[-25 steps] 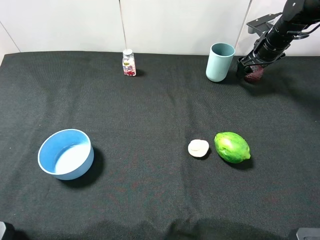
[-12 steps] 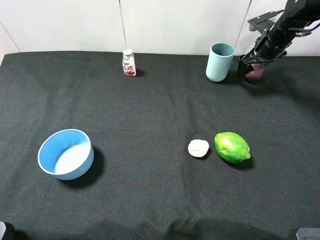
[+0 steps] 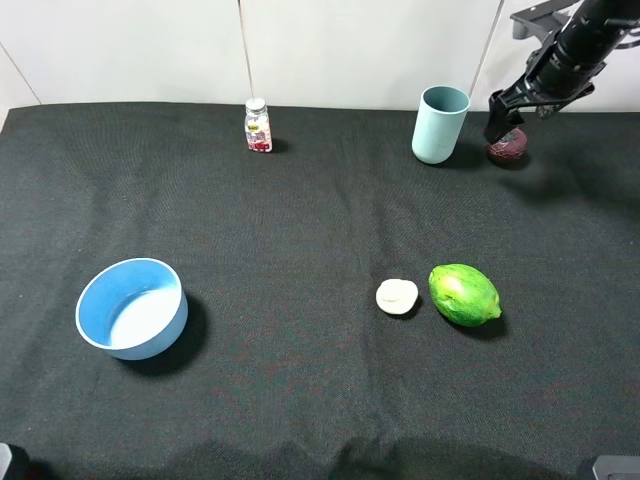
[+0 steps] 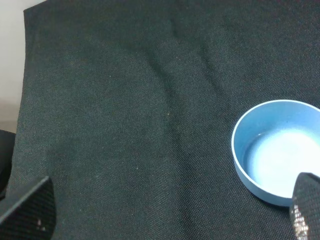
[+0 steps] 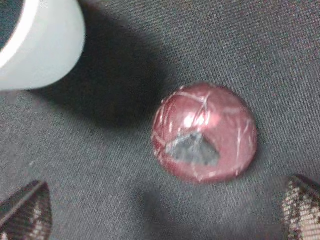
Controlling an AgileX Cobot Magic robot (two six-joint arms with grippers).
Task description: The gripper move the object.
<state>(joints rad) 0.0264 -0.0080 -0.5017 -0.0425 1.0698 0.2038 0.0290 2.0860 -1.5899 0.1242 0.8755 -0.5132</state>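
Observation:
The object, a small dark red-purple ball [image 3: 507, 149] with greyish shiny patches, lies on the black cloth just right of the pale blue cup [image 3: 440, 123]. My right gripper [image 3: 505, 120] hangs open just above it and does not touch it. In the right wrist view the ball [image 5: 205, 131] lies free on the cloth, ahead of the open gripper [image 5: 162, 212], whose two fingertips [image 5: 25, 210] show spread wide at the frame's edge. My left gripper [image 4: 167, 210] is open and empty over bare cloth near the blue bowl [image 4: 275, 150].
A green oval fruit [image 3: 464, 295] and a small cream-white mushroom-like piece [image 3: 397, 296] lie side by side right of centre. The blue bowl [image 3: 132, 308] stands front left. A small bottle [image 3: 258, 125] stands at the back. The cup's rim [image 5: 35, 40] is close to the ball.
My right gripper has risen from around the ball and drawn back up and to the right. The ball stays on the cloth beside the cup. The left arm has not visibly moved.

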